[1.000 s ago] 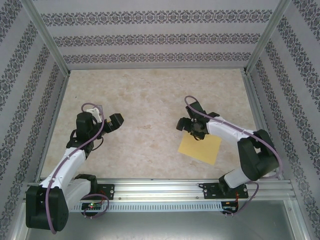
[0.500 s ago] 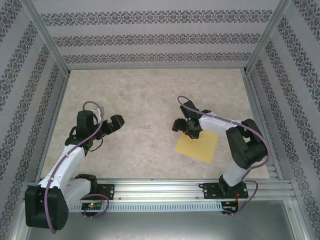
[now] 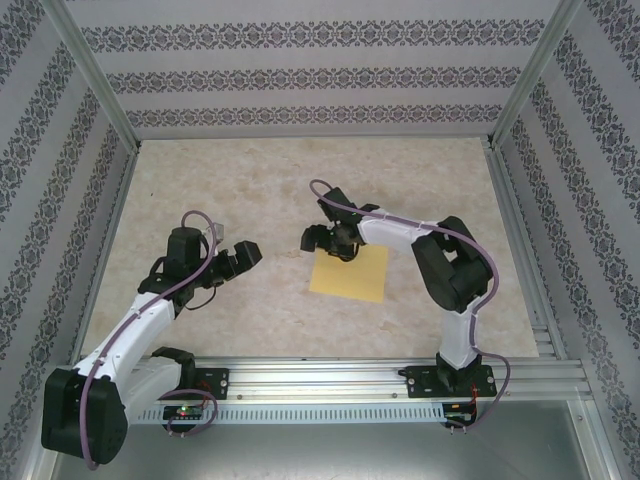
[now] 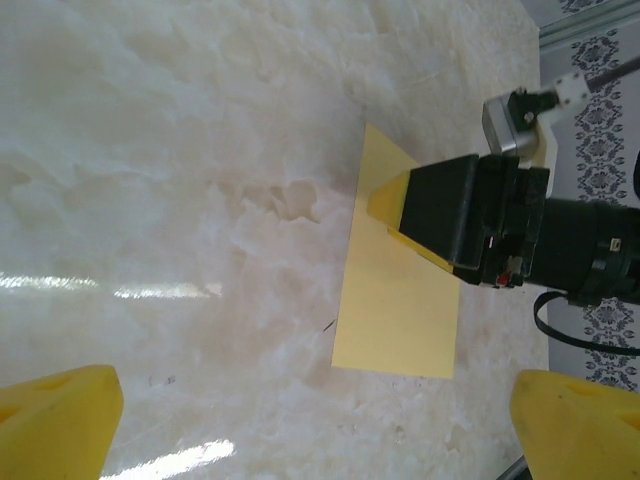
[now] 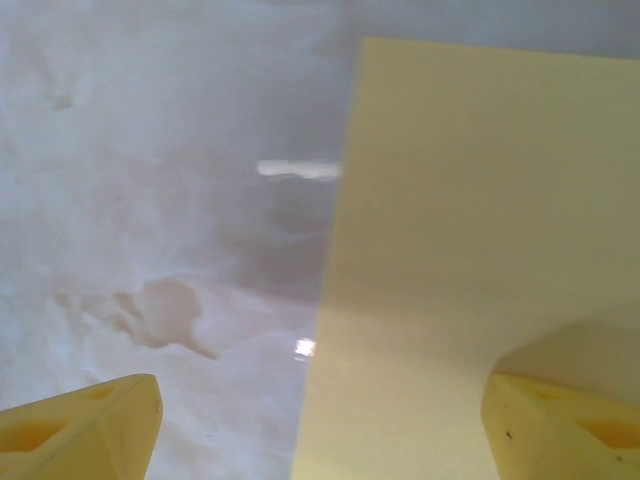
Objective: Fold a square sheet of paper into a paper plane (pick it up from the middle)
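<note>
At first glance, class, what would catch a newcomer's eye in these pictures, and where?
The yellow paper lies flat on the pale marbled table, right of centre. The right tool, open, straddles its left edge, one side over the paper, the other over bare table. The left tool hovers open further left, apart from the paper.

Bright, even overhead light. The tabletop (image 4: pixel 200 150) shows glare streaks at eight o'clock in the left wrist view. The right wrist view is soft, with the square sheet of paper (image 5: pixel 480 250) blurred and shadowed at five o'clock.
</note>
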You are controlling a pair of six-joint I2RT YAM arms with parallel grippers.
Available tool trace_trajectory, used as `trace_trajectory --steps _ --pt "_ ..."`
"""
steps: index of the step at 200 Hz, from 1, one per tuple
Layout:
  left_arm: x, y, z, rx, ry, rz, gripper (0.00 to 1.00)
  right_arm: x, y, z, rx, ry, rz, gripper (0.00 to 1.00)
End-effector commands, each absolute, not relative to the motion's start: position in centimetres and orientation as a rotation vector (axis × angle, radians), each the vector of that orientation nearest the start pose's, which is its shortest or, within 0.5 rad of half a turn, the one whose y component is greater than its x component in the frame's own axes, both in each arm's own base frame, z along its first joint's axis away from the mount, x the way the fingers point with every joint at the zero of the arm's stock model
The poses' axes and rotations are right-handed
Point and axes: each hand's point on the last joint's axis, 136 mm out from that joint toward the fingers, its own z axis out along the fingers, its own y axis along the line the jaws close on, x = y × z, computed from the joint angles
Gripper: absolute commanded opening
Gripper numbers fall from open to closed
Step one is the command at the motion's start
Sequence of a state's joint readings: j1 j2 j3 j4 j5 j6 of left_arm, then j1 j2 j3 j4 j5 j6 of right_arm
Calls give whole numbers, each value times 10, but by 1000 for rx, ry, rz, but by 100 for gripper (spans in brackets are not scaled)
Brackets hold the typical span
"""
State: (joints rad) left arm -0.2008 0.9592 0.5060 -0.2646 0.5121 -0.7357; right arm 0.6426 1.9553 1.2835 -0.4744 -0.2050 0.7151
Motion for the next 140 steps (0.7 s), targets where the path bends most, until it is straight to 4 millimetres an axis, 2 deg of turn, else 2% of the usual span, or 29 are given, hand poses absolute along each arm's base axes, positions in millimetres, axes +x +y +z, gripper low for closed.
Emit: trace_trajectory --steps 1,18,36,60,80,107,140 --pt "256 -140 128 -371 2375 -1053 100 330 292 46 34 2894 575 84" --pt "258 -139 129 -356 2353 -1050 100 336 280 70 63 2843 553 85" --pt "262 -143 134 -329 2336 -1069 100 337 251 81 112 2807 437 86" --pt "264 -158 137 -232 2360 -1086 100 334 219 74 209 2795 381 86" --pt "264 -173 135 -131 2405 -1072 100 328 202 55 259 2849 294 85" --pt "263 -193 130 -38 2454 -1039 100 326 210 36 206 2888 274 84" --pt "265 -197 124 -25 2469 -1006 100 334 227 23 116 2893 291 85"
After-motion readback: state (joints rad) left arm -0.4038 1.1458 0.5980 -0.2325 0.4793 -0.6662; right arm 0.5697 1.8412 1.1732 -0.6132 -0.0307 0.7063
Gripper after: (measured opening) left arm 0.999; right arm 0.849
